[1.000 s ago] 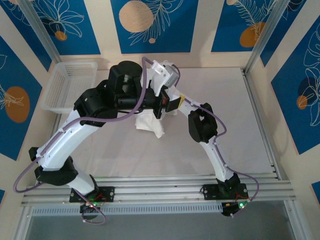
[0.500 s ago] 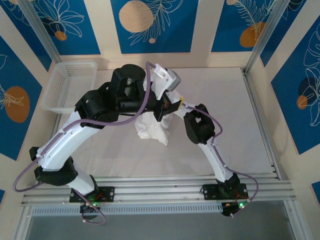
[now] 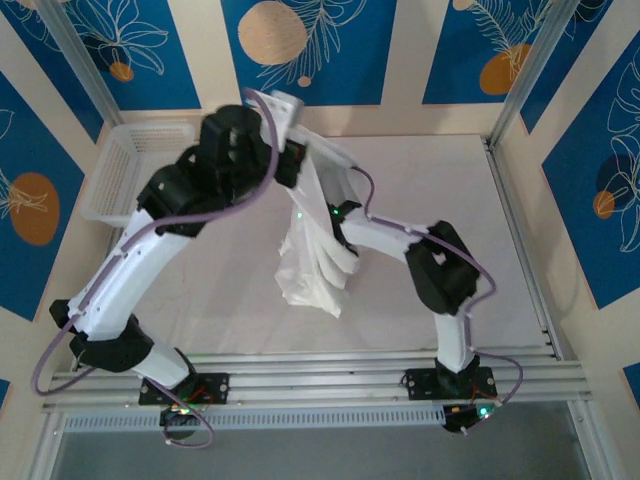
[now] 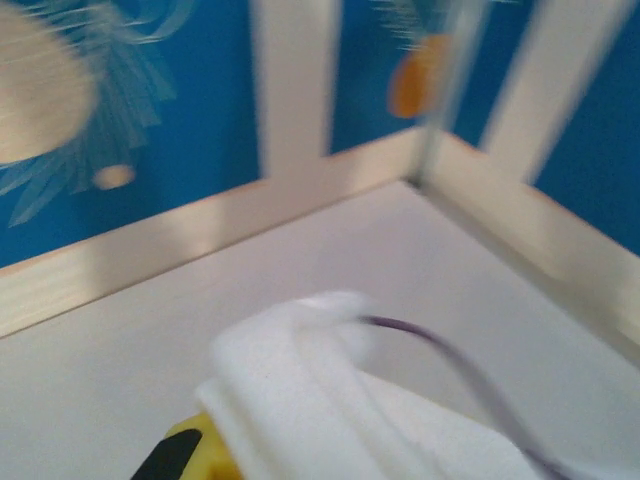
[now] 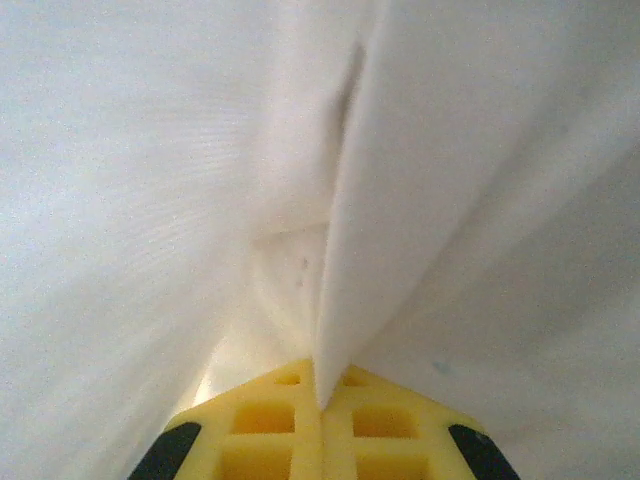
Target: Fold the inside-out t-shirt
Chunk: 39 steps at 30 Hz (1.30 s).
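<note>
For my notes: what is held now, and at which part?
The t-shirt: the left gripper holds its top end, the right gripper pinches a fold.

No lettering, number or brand mark is legible anywhere in the work cell. The hanging white t-shirt (image 3: 312, 268) shows plain cloth, and the blue wall panels (image 3: 340, 60) carry only leaf and circle patterns.

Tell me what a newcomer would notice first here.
The white t-shirt hangs centre-frame in a crumpled column, held up between the two arms. Up close, the right gripper has its yellow pads pinched shut on a fold of it. A white mesh basket sits at the far-left corner.
</note>
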Available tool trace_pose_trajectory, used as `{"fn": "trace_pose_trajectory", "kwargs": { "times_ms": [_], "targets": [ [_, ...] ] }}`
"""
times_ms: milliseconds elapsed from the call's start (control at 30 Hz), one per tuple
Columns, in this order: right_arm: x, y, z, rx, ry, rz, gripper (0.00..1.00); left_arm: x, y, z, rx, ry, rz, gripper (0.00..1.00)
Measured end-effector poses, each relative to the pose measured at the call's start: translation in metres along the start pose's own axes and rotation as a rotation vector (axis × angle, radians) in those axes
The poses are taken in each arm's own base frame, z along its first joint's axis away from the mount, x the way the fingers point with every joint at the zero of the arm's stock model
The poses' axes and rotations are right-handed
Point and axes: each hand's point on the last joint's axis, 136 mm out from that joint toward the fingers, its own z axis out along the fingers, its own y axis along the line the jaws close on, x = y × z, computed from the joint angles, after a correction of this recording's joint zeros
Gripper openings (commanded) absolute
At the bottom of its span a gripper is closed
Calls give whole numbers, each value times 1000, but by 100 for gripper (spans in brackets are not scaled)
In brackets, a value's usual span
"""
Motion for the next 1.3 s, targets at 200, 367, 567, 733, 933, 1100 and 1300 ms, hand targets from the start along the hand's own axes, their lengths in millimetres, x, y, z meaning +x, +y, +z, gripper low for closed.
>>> {"fn": "trace_pose_trajectory", "kwargs": {
  "times_ms": [200,367,567,733,933,1100,1300],
  "targets": [
    [-2,33,-91,-62,-280,-26,0,59,82,47,-168,147,-122,0],
    [-28,30,-172,-83,-552,20,0,181,92,84,-159,417,-194,0],
    [-48,26,-230,-120,-764,75,0,278,100,84,-193,622,-280,39],
    [-55,19,-252,-114,-852,129,0,262,123,60,-232,559,-351,65],
    [-56,12,-257,-105,-871,190,0,182,62,22,148,342,-433,77],
    [-61,8,-265,-156,-895,250,0,185,20,30,332,348,-438,75],
    [-61,1,-281,-256,-909,341,0,304,89,76,-35,588,-486,68]
  ]
}}
